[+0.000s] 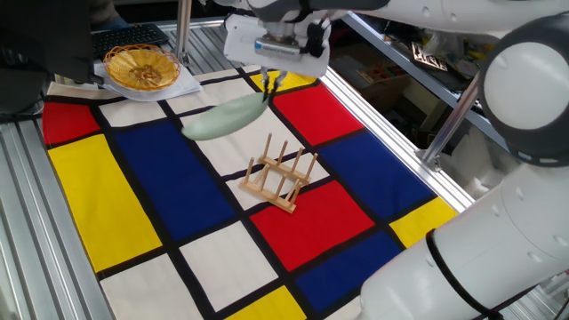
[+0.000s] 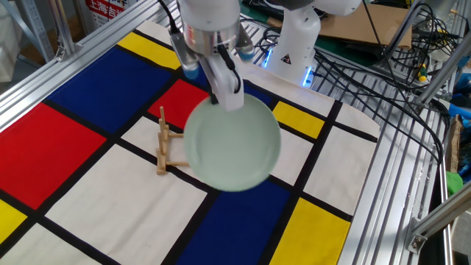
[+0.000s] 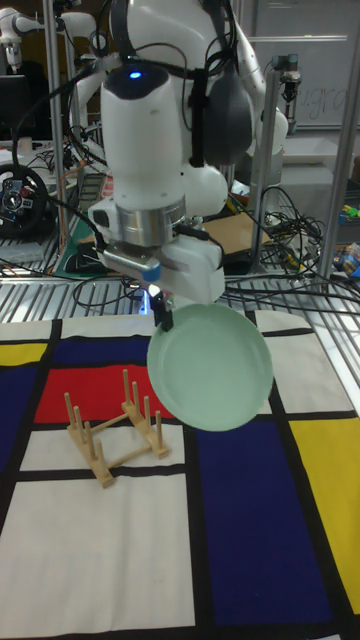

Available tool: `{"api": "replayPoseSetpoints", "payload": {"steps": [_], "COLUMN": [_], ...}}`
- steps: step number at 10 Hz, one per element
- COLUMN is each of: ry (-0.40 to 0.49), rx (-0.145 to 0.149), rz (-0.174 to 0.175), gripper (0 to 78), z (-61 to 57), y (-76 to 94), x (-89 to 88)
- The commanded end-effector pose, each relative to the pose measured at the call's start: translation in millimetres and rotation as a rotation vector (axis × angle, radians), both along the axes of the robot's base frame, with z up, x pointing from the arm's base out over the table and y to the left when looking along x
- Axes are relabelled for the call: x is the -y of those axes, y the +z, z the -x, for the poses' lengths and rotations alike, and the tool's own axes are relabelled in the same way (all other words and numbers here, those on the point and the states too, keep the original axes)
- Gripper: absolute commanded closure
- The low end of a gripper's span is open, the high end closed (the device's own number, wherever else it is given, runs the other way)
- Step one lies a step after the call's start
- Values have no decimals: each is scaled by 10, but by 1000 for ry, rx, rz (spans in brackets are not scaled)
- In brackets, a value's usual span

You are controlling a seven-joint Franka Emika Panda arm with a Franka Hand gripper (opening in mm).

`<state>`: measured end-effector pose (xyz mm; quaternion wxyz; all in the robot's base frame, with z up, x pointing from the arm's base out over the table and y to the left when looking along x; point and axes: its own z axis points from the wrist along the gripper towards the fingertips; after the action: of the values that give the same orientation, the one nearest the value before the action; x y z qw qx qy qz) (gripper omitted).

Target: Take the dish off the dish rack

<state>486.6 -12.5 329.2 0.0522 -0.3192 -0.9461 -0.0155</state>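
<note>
A smooth, round mint-green dish (image 3: 211, 368) is held by its rim in the closed gripper (image 3: 163, 317) at frame centre, clear of the wooden pegged dish rack (image 3: 113, 425) at left.

dish (image 2: 232, 144): mint-green, tilted, lifted clear | dish rack (image 1: 280, 176): wooden, empty, on cloth
</note>
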Motion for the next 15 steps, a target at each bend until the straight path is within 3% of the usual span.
{"api": "replayPoseSetpoints", "payload": {"steps": [1,5,8,9,12,15], "ry": [-49,-51,-71,-76,-113,-116], "rx": [93,135,197,201,222,228], "rz": [-105,-106,-125,-138,-136,-133], "gripper": [764,764,764,764,764,764], "z": [-80,-111,-82,-51,49,74], "y": [-328,-599,-817,-825,-854,-863], "x": [-247,-271,-360,-371,-400,-405]}}
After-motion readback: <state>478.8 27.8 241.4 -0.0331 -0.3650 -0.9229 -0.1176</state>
